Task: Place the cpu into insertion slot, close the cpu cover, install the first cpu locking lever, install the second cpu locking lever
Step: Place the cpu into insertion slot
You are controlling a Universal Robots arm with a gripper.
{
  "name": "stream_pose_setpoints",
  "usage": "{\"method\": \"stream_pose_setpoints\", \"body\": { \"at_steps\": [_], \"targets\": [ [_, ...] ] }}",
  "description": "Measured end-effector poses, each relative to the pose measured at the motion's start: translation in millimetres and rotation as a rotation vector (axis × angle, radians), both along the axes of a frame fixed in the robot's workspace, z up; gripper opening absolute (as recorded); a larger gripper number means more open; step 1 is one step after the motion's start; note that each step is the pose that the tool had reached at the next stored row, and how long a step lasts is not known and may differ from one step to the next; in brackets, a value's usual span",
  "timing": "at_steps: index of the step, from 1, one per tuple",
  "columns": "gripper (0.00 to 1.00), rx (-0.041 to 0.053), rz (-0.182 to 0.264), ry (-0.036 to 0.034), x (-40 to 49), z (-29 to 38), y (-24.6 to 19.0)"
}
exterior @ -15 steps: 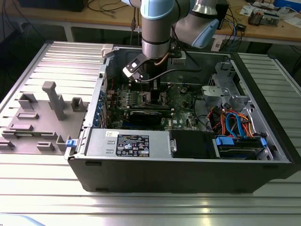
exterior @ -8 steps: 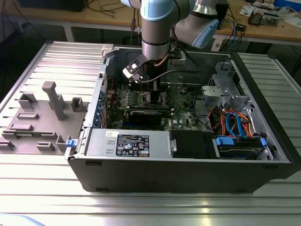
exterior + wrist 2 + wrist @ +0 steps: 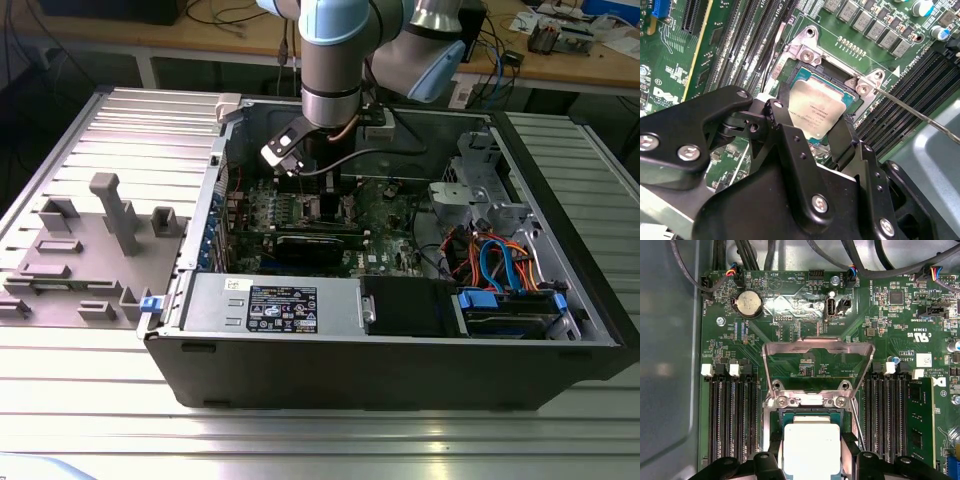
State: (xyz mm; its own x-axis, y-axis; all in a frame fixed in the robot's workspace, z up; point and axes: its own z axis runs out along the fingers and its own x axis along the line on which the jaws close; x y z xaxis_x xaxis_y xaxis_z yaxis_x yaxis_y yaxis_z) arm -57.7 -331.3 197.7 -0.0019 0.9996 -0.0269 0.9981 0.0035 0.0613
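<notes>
So, your claw [image 3: 811, 120] clamps the cpu [image 3: 817, 110] by two edges, seated in or just above the insertion slot [image 3: 815, 69], while the cpu cover [image 3: 817, 347] stands flipped open and a locking lever [image 3: 920, 116] hangs unlatched.

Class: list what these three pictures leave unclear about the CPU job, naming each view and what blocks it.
Second wrist view: the pincer covers the near side of the insertion slot, so whether the cpu is seated is unclear.
Exterior view: the arm blocks the insertion slot.
First wrist view: the picture edge cuts off the cpu.
Second wrist view: the locking lever runs out of frame.
</notes>
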Motion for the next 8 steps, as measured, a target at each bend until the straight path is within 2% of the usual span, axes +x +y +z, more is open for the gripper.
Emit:
{"method": "stream_pose_setpoints", "body": {
  "at_steps": [8],
  "targets": [
    [0.54,-0.0010,-0.002,0.0004,0.0,-0.1,-0.1]
  ]
}}
